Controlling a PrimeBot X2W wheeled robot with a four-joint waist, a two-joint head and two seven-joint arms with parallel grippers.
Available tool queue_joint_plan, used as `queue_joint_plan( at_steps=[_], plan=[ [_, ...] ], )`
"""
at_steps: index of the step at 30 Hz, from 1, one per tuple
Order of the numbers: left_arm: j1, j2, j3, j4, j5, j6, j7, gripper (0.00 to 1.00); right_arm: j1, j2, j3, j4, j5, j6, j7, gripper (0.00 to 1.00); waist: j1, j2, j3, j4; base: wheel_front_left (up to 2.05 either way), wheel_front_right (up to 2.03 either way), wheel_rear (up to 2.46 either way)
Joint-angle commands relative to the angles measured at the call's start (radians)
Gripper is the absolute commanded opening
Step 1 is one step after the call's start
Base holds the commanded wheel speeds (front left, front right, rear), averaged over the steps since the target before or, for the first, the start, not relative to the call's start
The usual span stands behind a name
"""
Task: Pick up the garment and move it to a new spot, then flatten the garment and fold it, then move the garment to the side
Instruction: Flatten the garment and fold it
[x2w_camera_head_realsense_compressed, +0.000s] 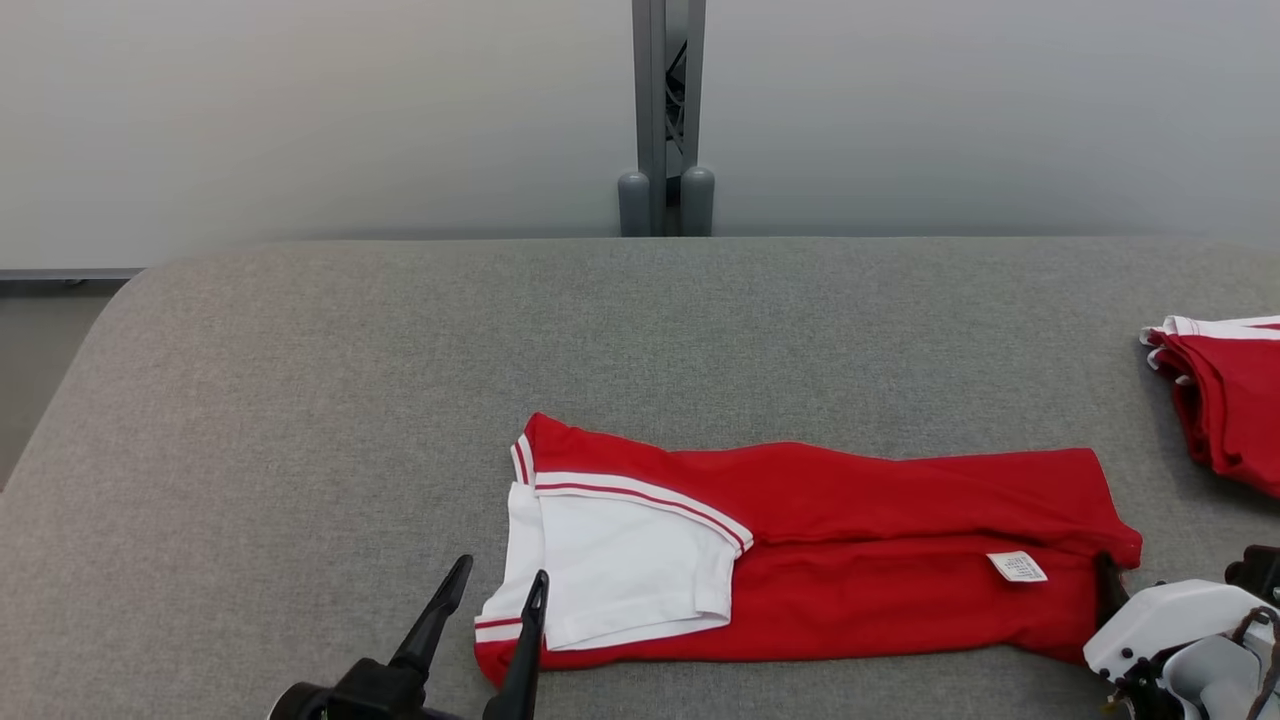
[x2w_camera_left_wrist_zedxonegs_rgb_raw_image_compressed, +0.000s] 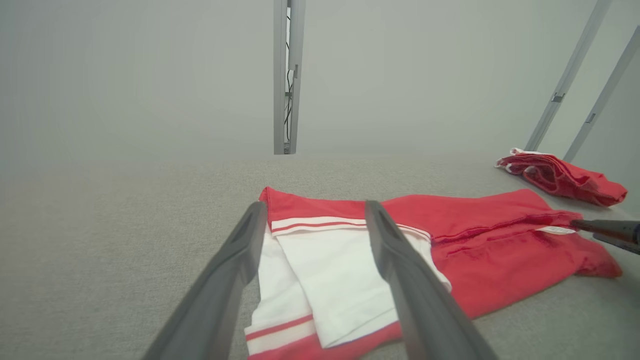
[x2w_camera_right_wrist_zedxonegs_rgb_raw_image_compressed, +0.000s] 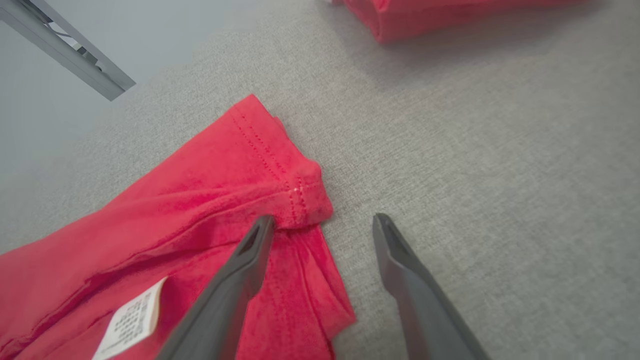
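Garment (x2w_camera_head_realsense_compressed: 850, 540) is lying long-folded at 6 o'clock on the worktop (x2w_camera_head_realsense_compressed: 400, 350), left tool (x2w_camera_head_realsense_compressed: 500, 570) gaping wide at its 9 o'clock end, right tool (x2w_camera_right_wrist_zedxonegs_rgb_raw_image_compressed: 324, 219) likewise at 3; both should be pinching every layer evenly.

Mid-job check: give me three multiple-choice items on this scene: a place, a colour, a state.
1. Where does the second folded red garment lie? A. far right of the table B. far left C. on the shirt
2. The red shirt's folded sleeve is: A. blue B. white C. black
3. The right gripper's fingers are: A. shut on the label B. shut on the sleeve C. open
Answers: 1 A, it sits at the head view's right edge; 2 B, white with red stripes; 3 C, they stand apart at the hem.
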Motion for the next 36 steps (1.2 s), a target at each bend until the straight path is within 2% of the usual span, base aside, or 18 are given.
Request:
queue_joint_plan(
  at_steps=[1,8,17,23,36],
  plan=[
    [-0.024,0.008,0.001,0.0,0.01,-0.005,-0.004,1.0,-0.014,-0.004,0.004,0.007,0.0,0.0,-0.003,1.0,0.0,0.0,0.002,0.001,0.0,0.0,0.0],
    [-0.045,0.013,0.0,0.003,0.025,-0.026,-0.004,1.0,-0.032,-0.004,0.012,0.051,0.016,0.0,-0.029,1.0,0.0,0.0,0.004,0.007,0.0,0.0,0.0],
    [-0.044,0.008,-0.009,0.002,0.04,-0.044,-0.004,1.0,-0.042,-0.043,-0.007,0.063,0.044,0.0,-0.078,1.0,0.0,0.0,0.007,0.026,0.0,0.0,0.0],
    [-0.049,0.002,-0.019,-0.002,0.046,-0.054,-0.004,1.0,-0.07,-0.064,-0.015,0.076,0.023,0.0,-0.098,1.0,0.0,0.0,0.023,0.036,0.0,0.0,0.0],
    [-0.059,-0.006,0.001,0.0,0.045,-0.064,-0.004,1.0,-0.003,-0.011,-0.057,0.105,-0.073,0.0,0.035,1.0,0.0,0.0,0.039,0.057,0.0,0.0,0.0]
  ],
)
